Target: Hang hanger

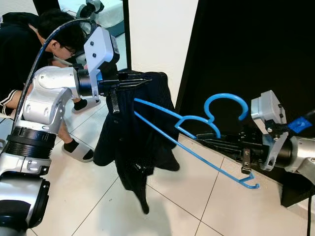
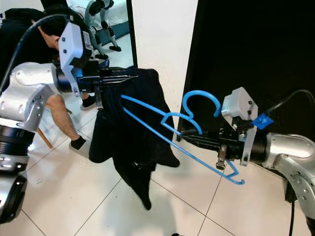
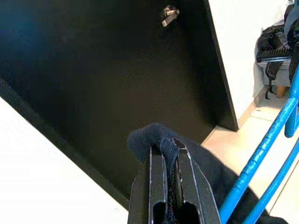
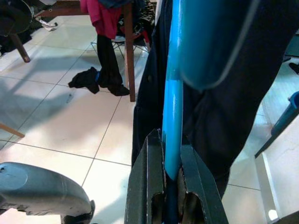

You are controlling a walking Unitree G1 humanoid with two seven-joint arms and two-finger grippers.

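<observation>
A blue plastic hanger (image 1: 197,125) hangs in the air, its hook curling up before a black door panel (image 1: 256,49). My right gripper (image 1: 204,140) is shut on the hanger near its neck; the right wrist view has the blue bar (image 4: 172,116) pinched between the fingers. The hanger's far arm runs into a black garment (image 1: 133,137) that droops toward the floor. My left gripper (image 1: 142,81) is shut on the garment's top edge, and the cloth (image 3: 159,140) bunches between its fingers in the left wrist view.
A person in black (image 1: 29,39) sits bent forward at the far left beside my left arm. A white wall (image 1: 157,39) stands behind the garment. Pale floor tiles (image 1: 197,206) spread below. In the right wrist view, a wooden chair leg (image 4: 128,56) with clothes stands on the floor.
</observation>
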